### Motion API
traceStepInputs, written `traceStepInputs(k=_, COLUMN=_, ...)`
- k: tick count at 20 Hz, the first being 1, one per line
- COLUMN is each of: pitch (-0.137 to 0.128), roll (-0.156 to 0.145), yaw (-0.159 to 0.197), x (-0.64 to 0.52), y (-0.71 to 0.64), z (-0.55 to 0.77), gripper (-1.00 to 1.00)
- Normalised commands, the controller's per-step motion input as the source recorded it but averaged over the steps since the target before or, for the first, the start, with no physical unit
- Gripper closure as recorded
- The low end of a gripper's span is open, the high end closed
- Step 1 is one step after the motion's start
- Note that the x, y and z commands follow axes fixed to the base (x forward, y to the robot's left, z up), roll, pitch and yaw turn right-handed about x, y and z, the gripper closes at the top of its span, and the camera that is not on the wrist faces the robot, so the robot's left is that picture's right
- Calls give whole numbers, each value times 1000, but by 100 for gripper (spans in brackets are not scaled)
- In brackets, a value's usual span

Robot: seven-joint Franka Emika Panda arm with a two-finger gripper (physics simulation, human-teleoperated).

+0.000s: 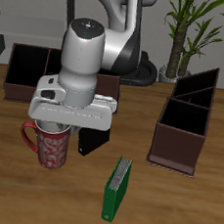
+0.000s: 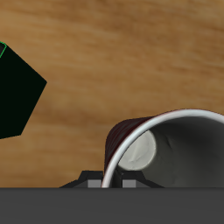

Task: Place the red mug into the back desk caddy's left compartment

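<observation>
The red mug (image 1: 51, 146) with a pale swirl pattern stands near the middle of the table, its handle toward the table's side edge. My gripper (image 1: 78, 145) hangs right over it. A black book stands beside the mug, and both fingers are hidden. In the wrist view the mug's rim and grey-white inside (image 2: 166, 149) lie close under my gripper (image 2: 109, 182), with the wall between the finger stubs. The back desk caddy (image 1: 18, 89) is a long dark-brown box farther back, partly behind the arm. Its left compartment (image 1: 31, 65) is the big dark square end cell.
A green book (image 1: 118, 189) stands near the table's front edge; it also shows in the wrist view (image 2: 17, 87). A taller brown caddy with slanted dividers (image 1: 187, 118) stands at the other side. A potted plant (image 1: 193, 25) is behind the table.
</observation>
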Motion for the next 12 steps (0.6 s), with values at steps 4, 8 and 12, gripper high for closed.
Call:
traceStepInputs(k=4, pitch=-86, roll=0, yaw=21, x=-323, y=-164, z=735, gripper=100)
traceStepInputs(k=8, pitch=-45, roll=-12, yaw=4, x=-322, y=-131, z=563, gripper=100)
traceStepInputs(k=12, pitch=-32, roll=-3, yaw=15, x=-392, y=-108, z=510, gripper=100)
